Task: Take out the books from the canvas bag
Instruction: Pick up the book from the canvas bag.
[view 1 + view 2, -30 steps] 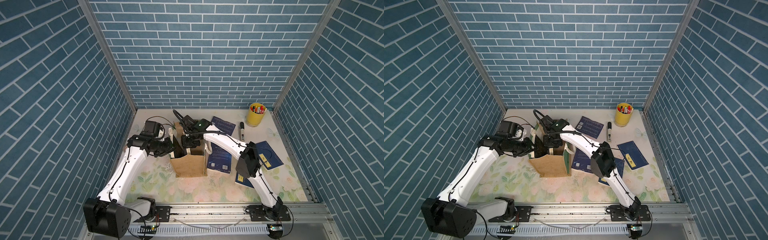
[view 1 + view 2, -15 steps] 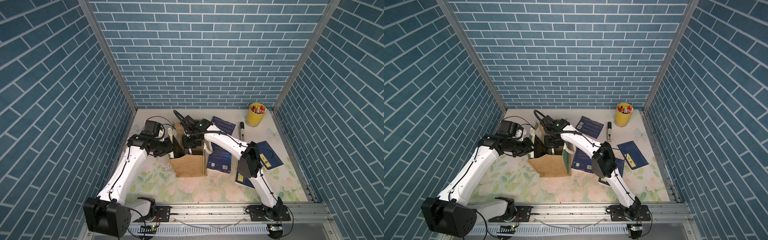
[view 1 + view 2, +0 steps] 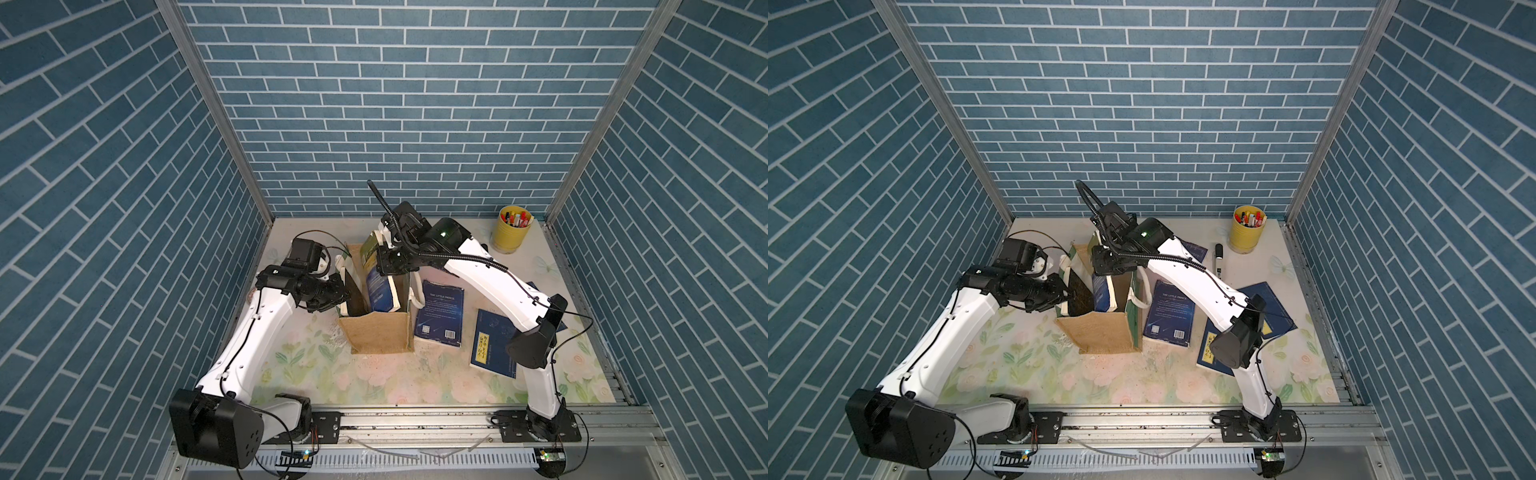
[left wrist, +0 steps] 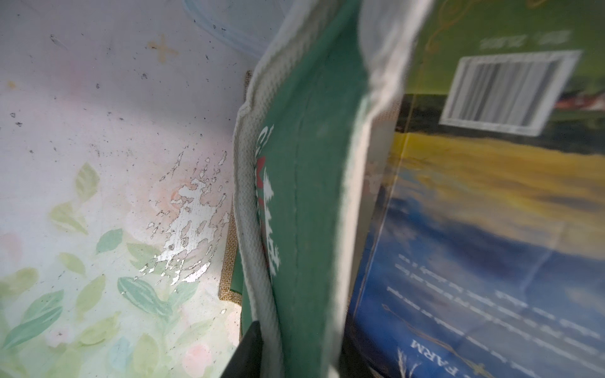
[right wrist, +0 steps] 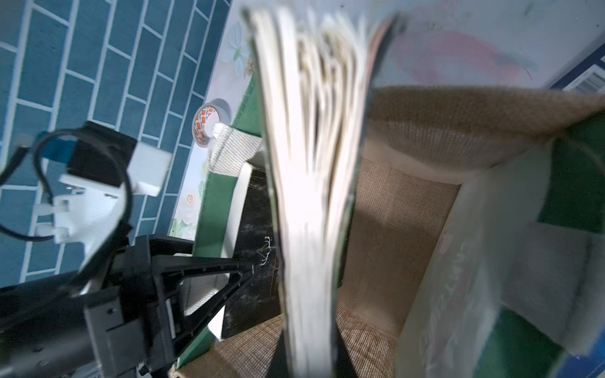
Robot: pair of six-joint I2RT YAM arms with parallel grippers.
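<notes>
The canvas bag (image 3: pixel 376 332) (image 3: pixel 1100 332) stands upright mid-table, its tan front facing the camera in both top views. My right gripper (image 3: pixel 388 270) (image 5: pixel 307 360) is above the bag's mouth, shut on a green-and-blue book (image 3: pixel 378 286) (image 5: pixel 311 196) that sticks up past the rim. My left gripper (image 3: pixel 343 293) (image 4: pixel 294 366) pinches the bag's green side panel (image 4: pixel 311 196) beside the rope handle (image 4: pixel 252 229). A black book (image 3: pixel 355 291) still stands inside. Three blue books lie on the table (image 3: pixel 440 318) (image 3: pixel 492 349) (image 3: pixel 1194 249).
A yellow pen cup (image 3: pixel 510 235) stands at the back right and a marker (image 3: pixel 1219 259) lies near it. A tape roll (image 5: pixel 209 124) sits behind the bag's left side. Another blue book (image 3: pixel 1273 307) lies partly under the right arm. Brick walls close both sides.
My right gripper has risen a little with the book, which now stands higher above the bag's rim. The left arm and the bag have barely moved.
</notes>
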